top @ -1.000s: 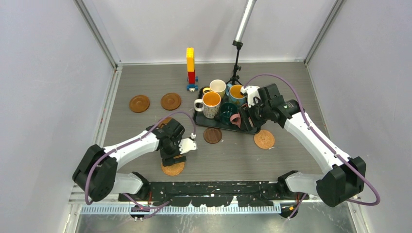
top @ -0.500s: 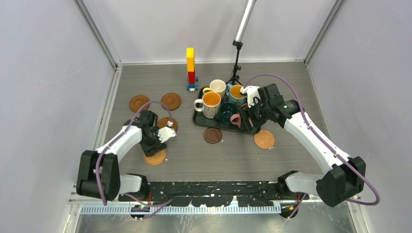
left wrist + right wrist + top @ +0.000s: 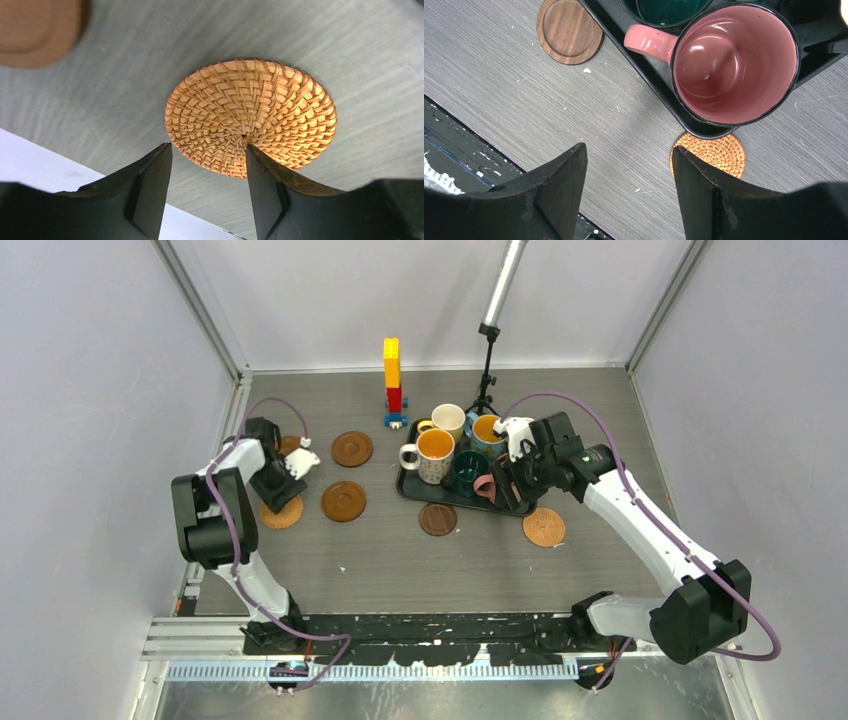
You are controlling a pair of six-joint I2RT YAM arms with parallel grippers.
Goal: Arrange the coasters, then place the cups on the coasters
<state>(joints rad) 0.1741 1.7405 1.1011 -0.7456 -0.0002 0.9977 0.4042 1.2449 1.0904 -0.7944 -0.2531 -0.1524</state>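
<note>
Pale walls close in a grey tabletop (image 3: 400, 570), and most of what I work with sits in its far half. I judge the coaster-arranging step to be in hand. My left claw (image 3: 209, 150) is sliding a tan woven coaster (image 3: 250, 115) lying flat at the far left, near two wooden ones. The jaws are partly apart and clamp nothing: the disc is wider than the gap, and only its near edge shows between my fingers.

My right claw (image 3: 629, 150) hangs empty with its jaws apart above the near right corner of the black tray (image 3: 649, 72), just beside the pink mug (image 3: 734, 65).

The next move, I think, is to lift the left claw straight off without nudging the disc. After that I would fetch the two coasters lying just beside the tray. The cups should wait until then.

I count six coasters:
- Three are glossy wood, at (image 3: 352, 448), at (image 3: 343, 501), and one peeking out by my left wrist (image 3: 290, 445).
- One is a dark coaster (image 3: 438, 519).
- Two are woven, the second (image 3: 544, 527) just beside the tray's corner.

I make out five mugs, all in the tray: a patterned one (image 3: 434, 455), a cream one (image 3: 448, 420), a blue one (image 3: 487, 430), a teal one (image 3: 468, 472) and the pink. My right arm covers part of the tray, so it may hide more.
</note>
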